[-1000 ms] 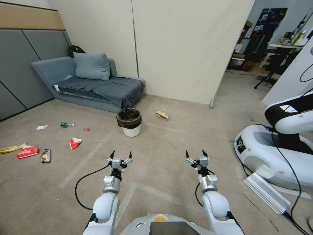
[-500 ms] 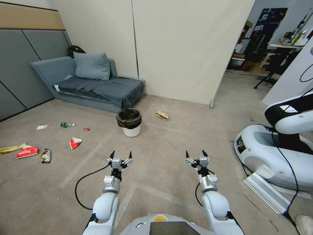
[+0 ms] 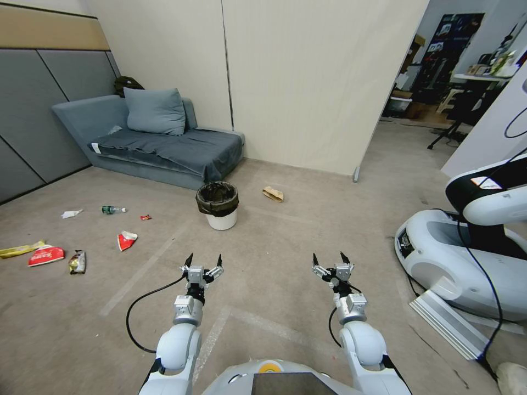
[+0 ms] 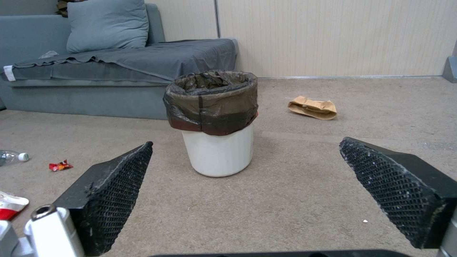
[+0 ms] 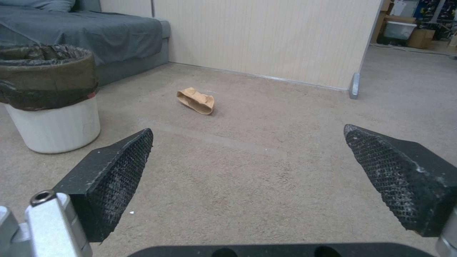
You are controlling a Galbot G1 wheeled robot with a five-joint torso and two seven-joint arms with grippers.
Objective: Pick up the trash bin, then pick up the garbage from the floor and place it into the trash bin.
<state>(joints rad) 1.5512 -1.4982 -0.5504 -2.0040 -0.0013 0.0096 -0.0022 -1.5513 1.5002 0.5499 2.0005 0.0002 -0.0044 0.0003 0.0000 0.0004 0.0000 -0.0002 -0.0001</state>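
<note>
Start of run — nothing lifted, both tools empty.
Red-and-white and gold foil wrappers (image 3: 46,255) litter the floor at left; left tool (image 3: 203,262) gapes wide toward the small white plastic bin with black liner (image 3: 218,205), apparently empty — likely lined up to grasp; right tool (image 3: 331,260) likewise spread.

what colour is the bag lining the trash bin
Black, over the white trash bin; the bag shows best in the left wrist view.
</note>
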